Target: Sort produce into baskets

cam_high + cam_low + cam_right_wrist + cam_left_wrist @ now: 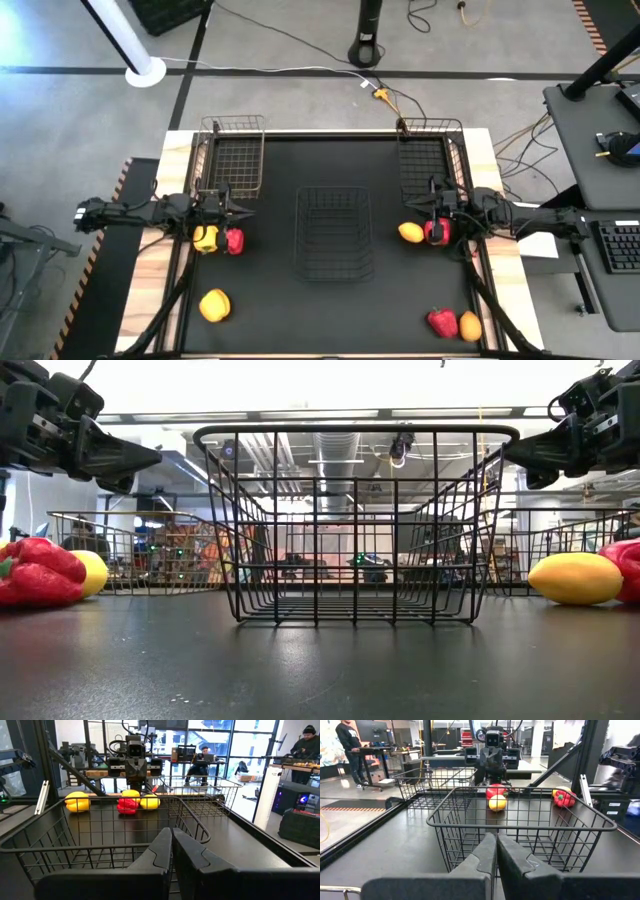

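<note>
Three wire baskets stand on the black table: a dark one (335, 232) in the middle, a dark one (232, 155) at the far left, and a dark one (430, 160) at the far right. My left gripper (243, 208) is shut and empty, above the table left of the middle basket, over a yellow pepper (206, 238) and a red pepper (234, 241). My right gripper (405, 205) is shut and empty, right of the middle basket, over an orange-yellow fruit (411, 232) and a red pepper (437, 232). The two grippers point at each other across the middle basket (520, 820).
A yellow piece (215, 305) lies near the front left. A red pepper (442, 322) and an orange-yellow fruit (470, 325) lie at the front right. The table's raised frame runs along both sides. People stand at desks in the room beyond the table (204, 757).
</note>
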